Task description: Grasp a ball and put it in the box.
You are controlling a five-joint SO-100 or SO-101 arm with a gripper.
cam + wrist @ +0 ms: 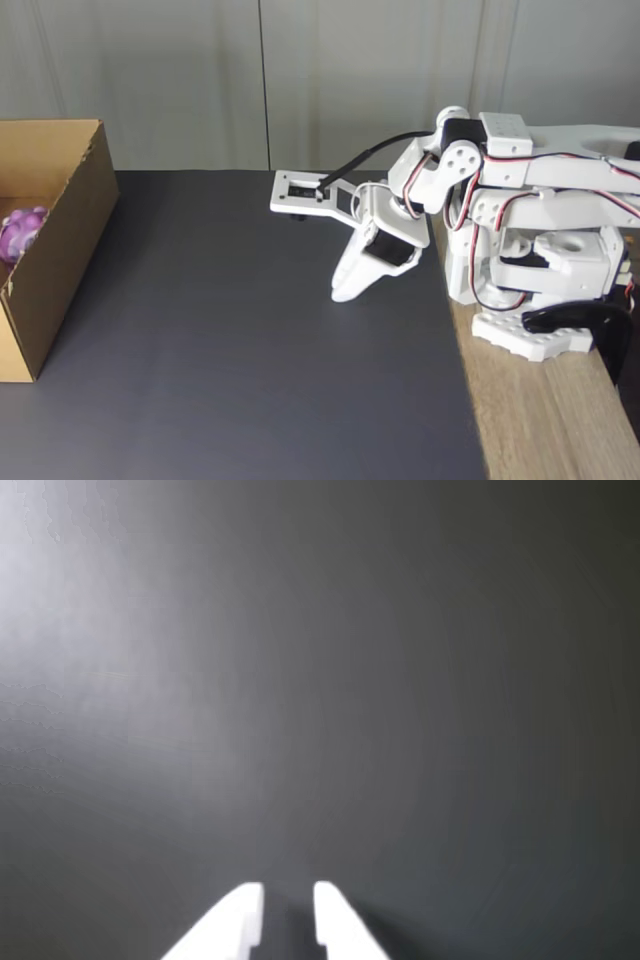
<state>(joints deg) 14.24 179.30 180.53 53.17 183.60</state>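
Your jaws (288,920) hang narrowly parted and empty near the bench's (250,350) right edge. The ball (20,232) sits inside the box (60,240) at the bench's left edge.

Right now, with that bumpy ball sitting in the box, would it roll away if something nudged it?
Probably not far: the ball sits against the box wall, which would stop it. Its rounded bumps would likely damp rolling too. It looks soft and rubbery, so probably light and squashy.

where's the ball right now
In the fixed view, the ball sits inside the box at the far left, well away from the gripper.
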